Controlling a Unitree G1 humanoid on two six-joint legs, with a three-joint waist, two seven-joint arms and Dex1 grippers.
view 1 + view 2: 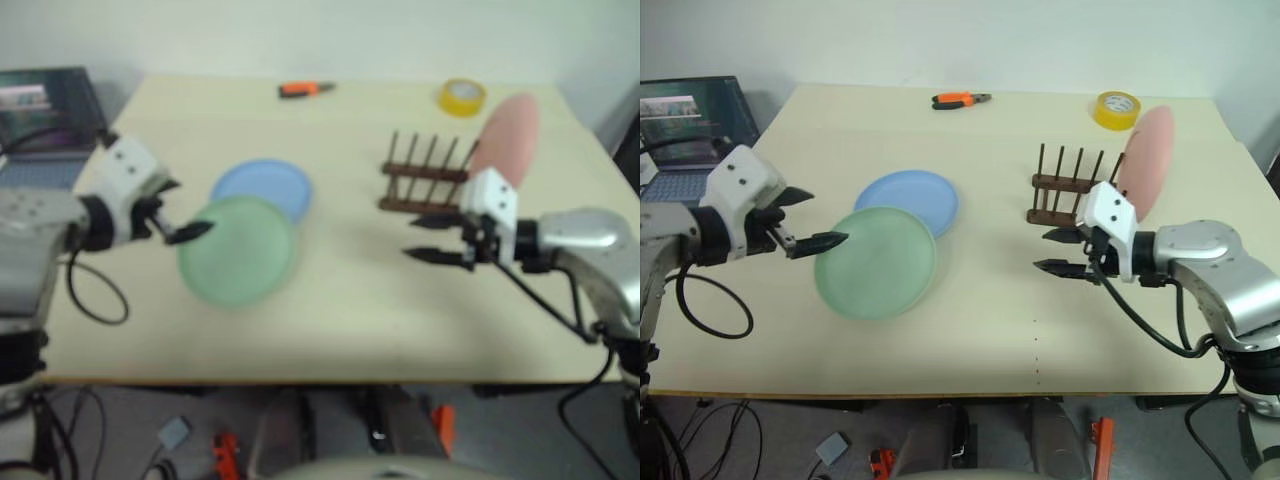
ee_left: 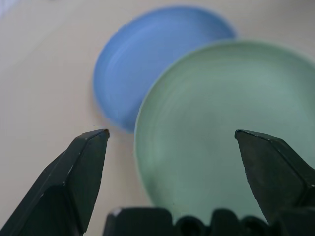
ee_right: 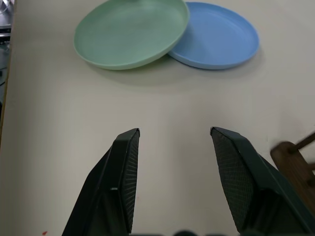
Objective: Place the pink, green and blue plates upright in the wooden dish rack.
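The pink plate [image 1: 1145,160] stands on edge at the right end of the wooden dish rack [image 1: 1065,195]. The green plate [image 1: 877,262] lies on the table, its far edge resting over the blue plate [image 1: 908,202]. My left gripper [image 1: 828,216] hovers open at the green plate's left rim, holding nothing. In the left wrist view, its fingertips [image 2: 93,140] frame the green plate [image 2: 221,128] and the blue plate [image 2: 147,59]. My right gripper [image 1: 1040,250] is open and empty, just in front of the rack and pointing left toward the plates [image 3: 130,32].
Orange pliers [image 1: 960,100] and a yellow tape roll [image 1: 1117,108] lie near the table's far edge. A laptop [image 1: 685,125] sits beyond the table's left side. A black cable [image 1: 710,310] loops under my left arm.
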